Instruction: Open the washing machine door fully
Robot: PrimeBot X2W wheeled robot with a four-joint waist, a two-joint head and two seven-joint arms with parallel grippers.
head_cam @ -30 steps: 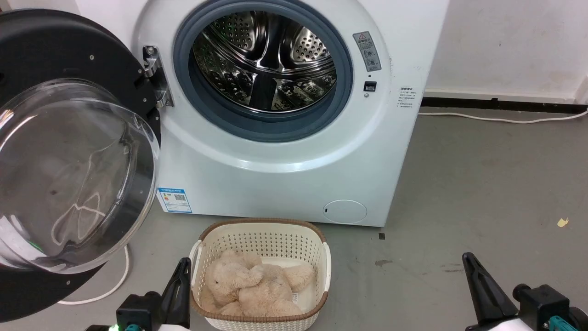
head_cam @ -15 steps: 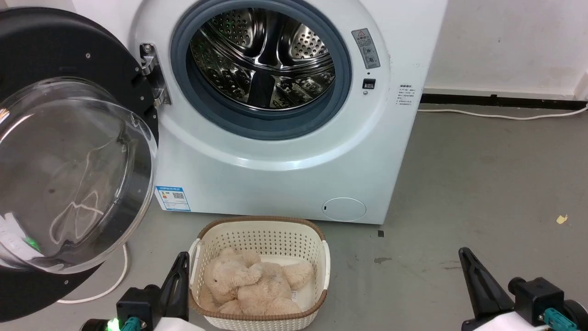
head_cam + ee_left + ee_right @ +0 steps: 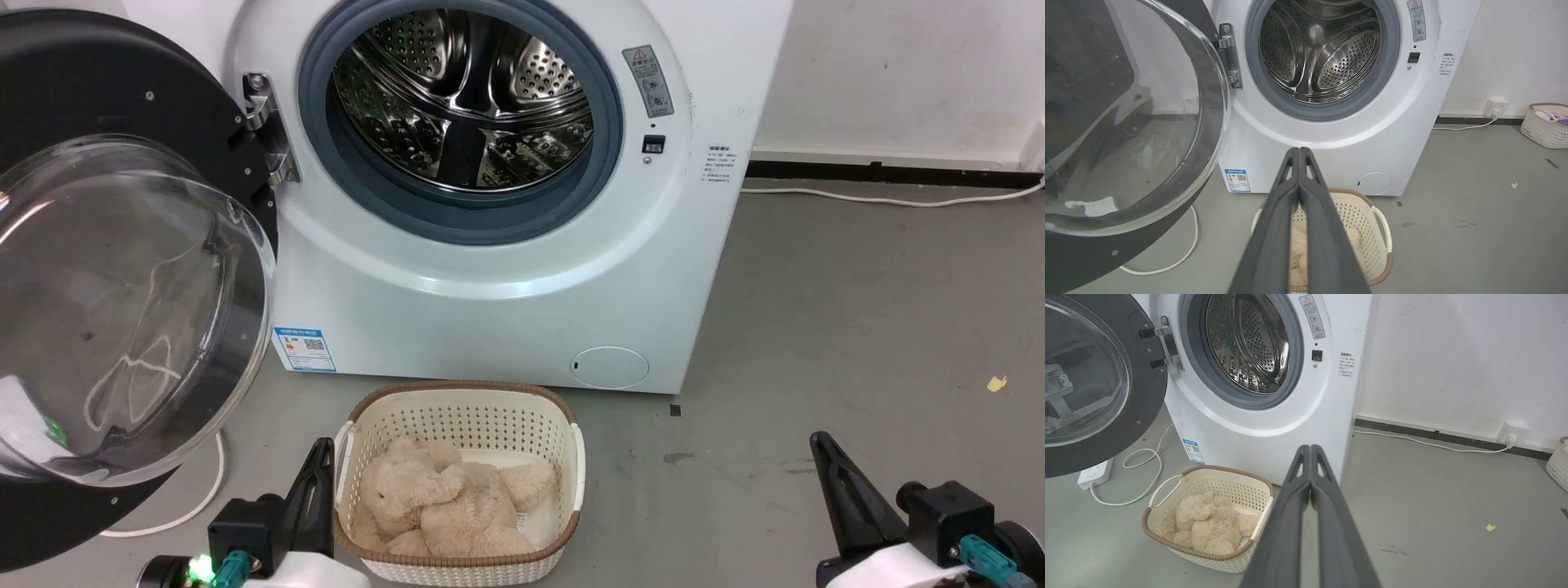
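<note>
The washing machine (image 3: pixel 490 310) (image 3: pixel 1331 134) (image 3: pixel 1257 433) is a white front-loader whose steel drum (image 3: pixel 465 98) lies exposed. Its door (image 3: pixel 122 286) (image 3: pixel 1126 122) (image 3: pixel 1094 375), a black disc with a bulging clear glass centre, hangs swung out to the left on its metal hinge (image 3: pixel 265 131). My left gripper (image 3: pixel 320 447) (image 3: pixel 1299 151) is shut and holds nothing, low beside the basket and apart from the door. My right gripper (image 3: pixel 819 441) (image 3: pixel 1310 448) is shut too, over bare floor at the lower right.
A cream perforated basket (image 3: pixel 461 404) (image 3: pixel 1167 543) with a beige plush bear (image 3: pixel 445 506) stands on the floor before the machine. A white cable (image 3: pixel 196 498) and a power strip (image 3: pixel 1096 473) lie under the door. Another basket (image 3: pixel 1545 126) stands by the right wall.
The whole head view has drifted slightly, so the machine and basket sit a little higher and further left in it. Door and grippers keep their state.
</note>
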